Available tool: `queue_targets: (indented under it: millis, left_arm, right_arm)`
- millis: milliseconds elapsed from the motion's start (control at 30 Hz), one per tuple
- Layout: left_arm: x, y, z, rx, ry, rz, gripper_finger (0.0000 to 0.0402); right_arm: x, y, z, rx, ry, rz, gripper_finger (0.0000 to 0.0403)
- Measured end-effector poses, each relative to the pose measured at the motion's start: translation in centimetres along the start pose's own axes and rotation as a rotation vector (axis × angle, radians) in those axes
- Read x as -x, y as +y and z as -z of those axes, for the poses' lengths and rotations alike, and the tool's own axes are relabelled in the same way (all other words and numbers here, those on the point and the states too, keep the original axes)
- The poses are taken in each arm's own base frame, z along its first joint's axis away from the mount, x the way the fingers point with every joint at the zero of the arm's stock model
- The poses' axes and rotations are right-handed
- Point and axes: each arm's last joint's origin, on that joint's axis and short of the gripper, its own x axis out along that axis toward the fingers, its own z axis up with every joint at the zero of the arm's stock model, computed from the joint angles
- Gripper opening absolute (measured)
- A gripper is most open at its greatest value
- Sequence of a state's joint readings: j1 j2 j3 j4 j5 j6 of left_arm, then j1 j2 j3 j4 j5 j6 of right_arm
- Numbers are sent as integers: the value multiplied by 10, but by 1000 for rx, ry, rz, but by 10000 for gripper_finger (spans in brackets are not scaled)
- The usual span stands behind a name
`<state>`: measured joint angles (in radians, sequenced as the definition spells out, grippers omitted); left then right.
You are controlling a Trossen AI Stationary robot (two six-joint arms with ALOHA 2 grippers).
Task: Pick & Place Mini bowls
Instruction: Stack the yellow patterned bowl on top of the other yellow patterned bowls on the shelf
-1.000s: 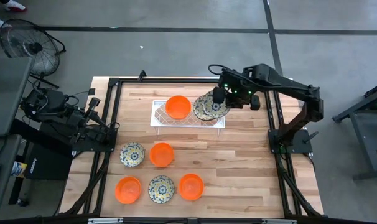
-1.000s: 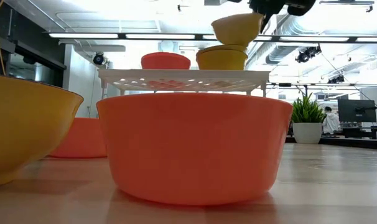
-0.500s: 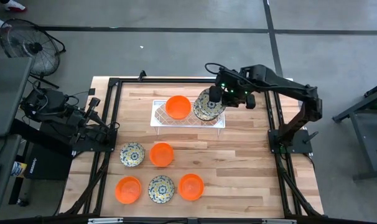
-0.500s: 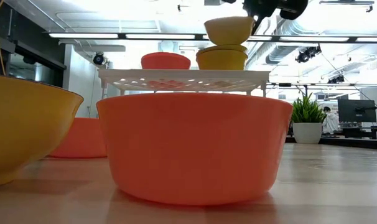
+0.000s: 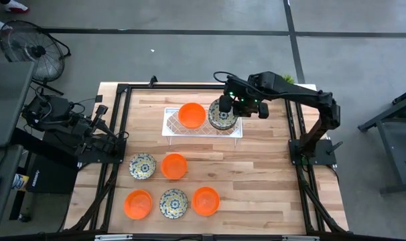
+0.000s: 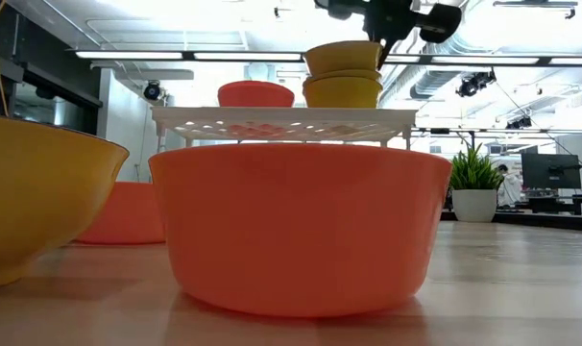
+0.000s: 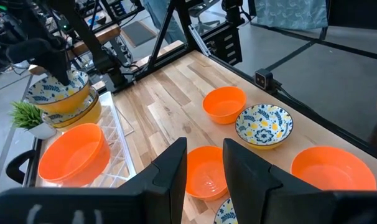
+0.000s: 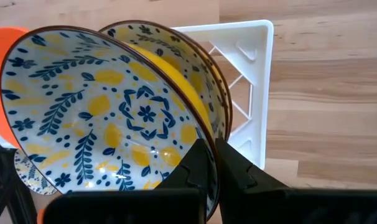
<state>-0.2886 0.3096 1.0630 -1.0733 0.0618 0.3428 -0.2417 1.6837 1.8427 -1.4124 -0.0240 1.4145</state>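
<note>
Step in hand, by my reading: stacking. The right gripper (image 5: 224,107) sits over the white tray (image 5: 171,127), at about 12 o'clock on the table in the high view. Its fingers (image 8: 204,171) are closed thin on the rim of a floral bowl (image 8: 107,118), pinching it. In the low view that bowl (image 6: 344,58) hangs just above the floral stack (image 6: 343,90) on the tray; whether it already touches, I cannot tell.

Next move, as judged: lower the last bit with the bowl level and centred, then spread the fingers and lift straight up. The held bowl looks tilted in the right wrist view, so a skewed seat or a slide off the stack is the risk. An orange bowl (image 5: 191,115) stands in the tray just at 9 o'clock of the stack; withdraw away from it.

Left gripper (image 7: 204,163) waits at the table's 9 o'clock edge, fingers slightly apart, holding nothing.

Still loose on the table, 6 to 8 o'clock region:
- floral bowl (image 5: 142,165) beside orange bowl (image 5: 174,165)
- front row: orange (image 5: 138,204), floral (image 5: 173,203), orange (image 5: 206,200)

Nothing stands between the gripper and the stack. A fan (image 5: 29,53) stands on the floor off the table at 10 o'clock, out of the way.
</note>
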Motion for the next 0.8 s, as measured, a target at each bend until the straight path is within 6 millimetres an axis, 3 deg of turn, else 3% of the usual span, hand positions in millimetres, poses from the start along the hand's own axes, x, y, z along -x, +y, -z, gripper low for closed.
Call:
queue_targets:
  millis: [433, 800]
  left_arm:
    - [0, 0, 0, 0, -4, 11, 99]
    - [0, 0, 0, 0, -4, 11, 99]
  right_arm:
    - [-27, -1, 1, -27, 34, 24, 5]
    - [-26, -1, 0, -6, 35, -5, 24]
